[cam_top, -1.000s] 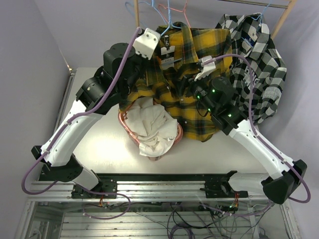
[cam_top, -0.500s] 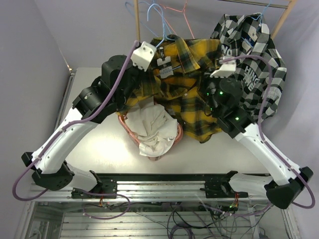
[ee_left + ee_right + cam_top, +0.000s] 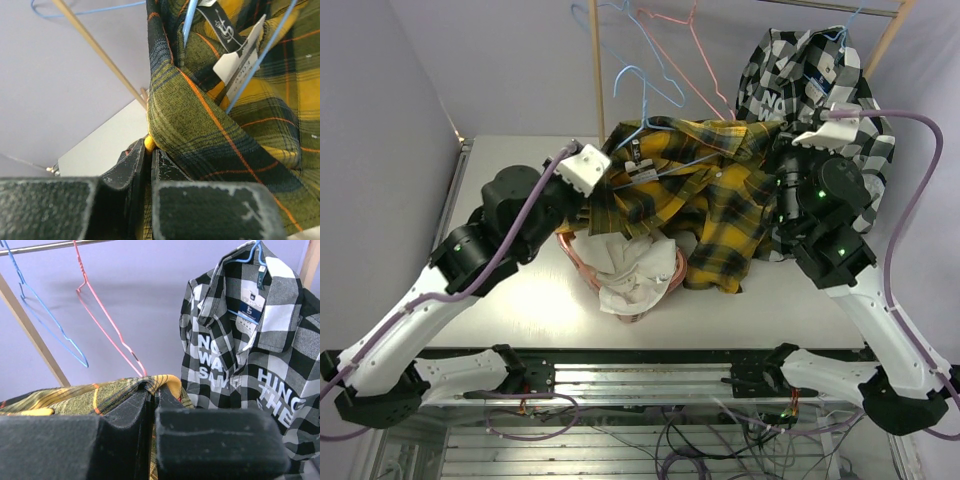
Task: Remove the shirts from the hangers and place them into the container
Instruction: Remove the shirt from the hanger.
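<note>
1. The yellow-and-black plaid button shirt (image 3: 720, 200) is held spread in the air between the two arms, above and just behind the salmon-pink lattice-sided plastic basket (image 3: 570, 258). Its lower edge hangs down to the right of the basket.
2. A fold of the plaid cloth is pinched in the left gripper (image 3: 150, 157), whose fingers are pressed nearly together on it. Another edge of the same shirt is clamped in the right gripper (image 3: 152, 392), with no gap seen between those fingers either.
3. A thin light blue wire hanger (image 3: 248, 75) is seen threaded through the collar by the label, so the step in hand is judged to be freeing this shirt from its hanger – it is not finished.
4. The next move is judged to call for the wire being worked out of the neck while the cloth is kept taut, and then for the shirt being lowered into the basket, where a crumpled plain white shirt (image 3: 630, 270) is already lying.
5. The black-and-white checked shirt with printed lettering (image 3: 240, 340) is hung on its own hanger at the right – untouched.
6. A bare pink-red wire hanger (image 3: 104, 315) is left on the rail beside the slanted wooden pole (image 3: 597, 80).
7. The basket is set on a white tabletop (image 3: 520, 300), and the scene is backed by a plain lilac wall (image 3: 480, 60).
</note>
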Motion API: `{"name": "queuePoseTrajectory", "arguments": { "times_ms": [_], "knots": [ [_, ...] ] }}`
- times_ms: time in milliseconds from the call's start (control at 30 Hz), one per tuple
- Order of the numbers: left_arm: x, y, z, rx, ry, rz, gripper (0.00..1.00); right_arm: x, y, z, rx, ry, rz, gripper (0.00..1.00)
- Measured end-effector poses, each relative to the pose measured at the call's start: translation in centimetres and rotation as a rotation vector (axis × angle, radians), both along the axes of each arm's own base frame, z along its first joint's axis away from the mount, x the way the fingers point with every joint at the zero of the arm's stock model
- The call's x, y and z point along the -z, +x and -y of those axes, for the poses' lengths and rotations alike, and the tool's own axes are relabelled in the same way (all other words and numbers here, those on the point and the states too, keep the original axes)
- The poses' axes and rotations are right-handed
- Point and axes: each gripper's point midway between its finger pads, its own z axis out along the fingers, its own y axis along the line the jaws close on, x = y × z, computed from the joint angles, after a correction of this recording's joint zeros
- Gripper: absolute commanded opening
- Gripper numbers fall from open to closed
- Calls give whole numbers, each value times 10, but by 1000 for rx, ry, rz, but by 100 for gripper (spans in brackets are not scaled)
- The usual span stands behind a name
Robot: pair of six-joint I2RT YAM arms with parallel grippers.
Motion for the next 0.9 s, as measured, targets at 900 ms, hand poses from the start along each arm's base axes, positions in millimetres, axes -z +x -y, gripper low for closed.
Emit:
{"name": "queuePoseTrajectory", "arguments": {
  "times_ms": [900],
  "knots": [
    [-27,-72,-11,289,-110,64,7,-97,42,-6,106,-78,128,0]
  ]
}}
